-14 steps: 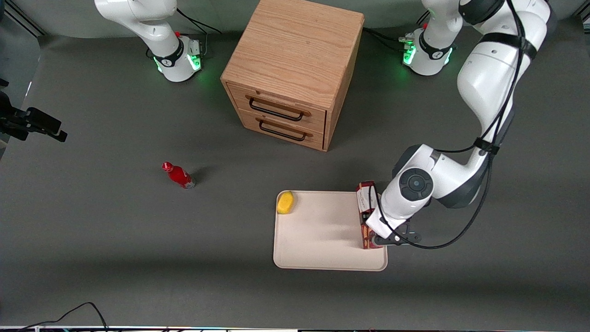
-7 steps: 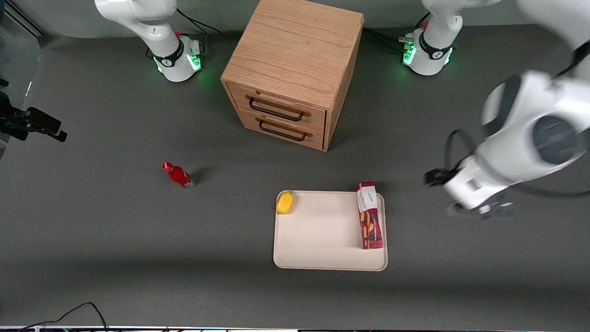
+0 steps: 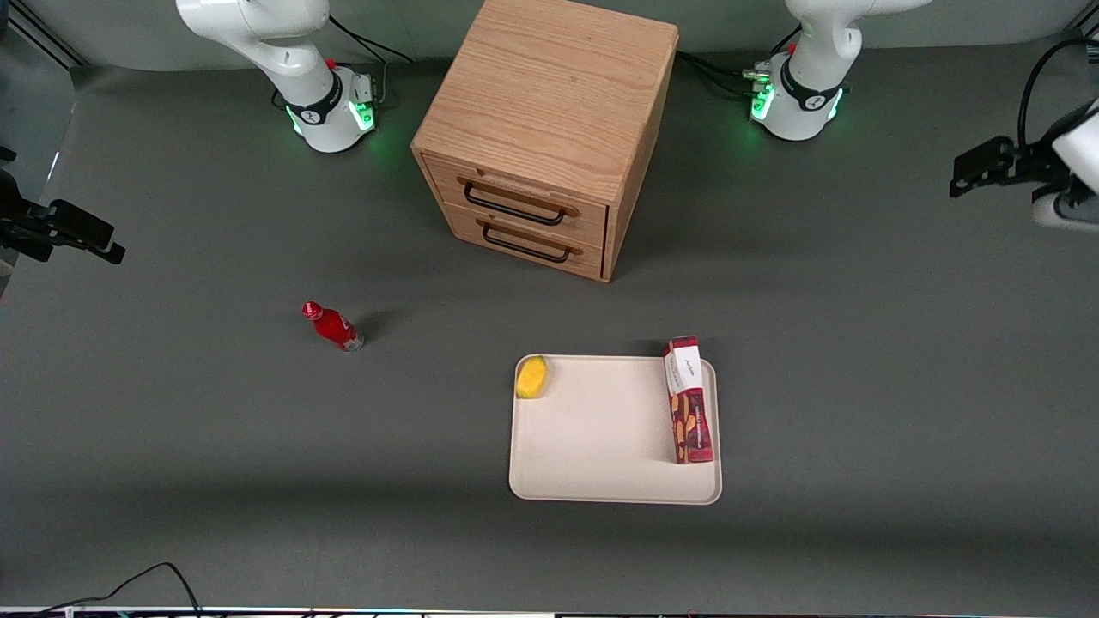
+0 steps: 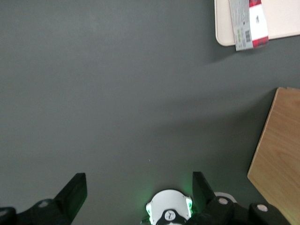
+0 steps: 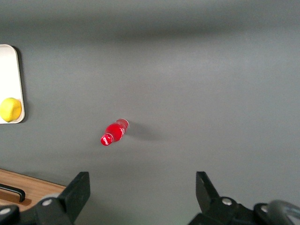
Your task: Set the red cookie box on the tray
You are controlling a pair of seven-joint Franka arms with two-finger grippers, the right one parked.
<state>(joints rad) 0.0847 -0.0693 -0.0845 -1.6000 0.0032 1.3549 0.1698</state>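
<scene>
Grey tabletop; red cookie box (image 3: 689, 400) now lies on tray (image 3: 601, 463), at tray's 3 o'clock edge; my gripper (image 4: 139, 193) has withdrawn high, fingers wide, empty; placement looks complete.

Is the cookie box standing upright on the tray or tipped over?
Tipped over: the cookie box lies on the tray, white end to the back. The open pincer is well away, empty.

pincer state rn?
Left pincer: open, holding nothing, up over bare table at the working arm's end, away from the box lying on the tray.
</scene>
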